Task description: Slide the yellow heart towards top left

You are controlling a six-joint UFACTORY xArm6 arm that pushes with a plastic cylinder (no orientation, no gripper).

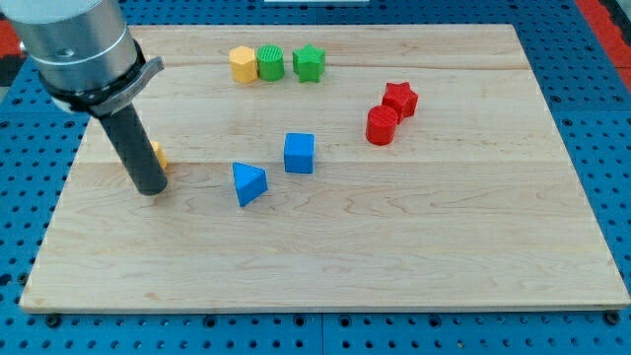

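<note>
The yellow heart (157, 154) is mostly hidden behind my rod at the view's left; only a small yellow-orange sliver shows. My tip (151, 189) rests on the board just below and in front of it, seemingly touching it. A yellow hexagon (242, 64), a green cylinder (269, 63) and a green star (309, 63) stand in a row at the view's top.
A blue cube (299, 152) and a blue triangle (248, 182) sit near the board's middle. A red star (399, 99) and a red cylinder (382, 125) sit to the right. The wooden board (394, 256) lies on a blue pegboard.
</note>
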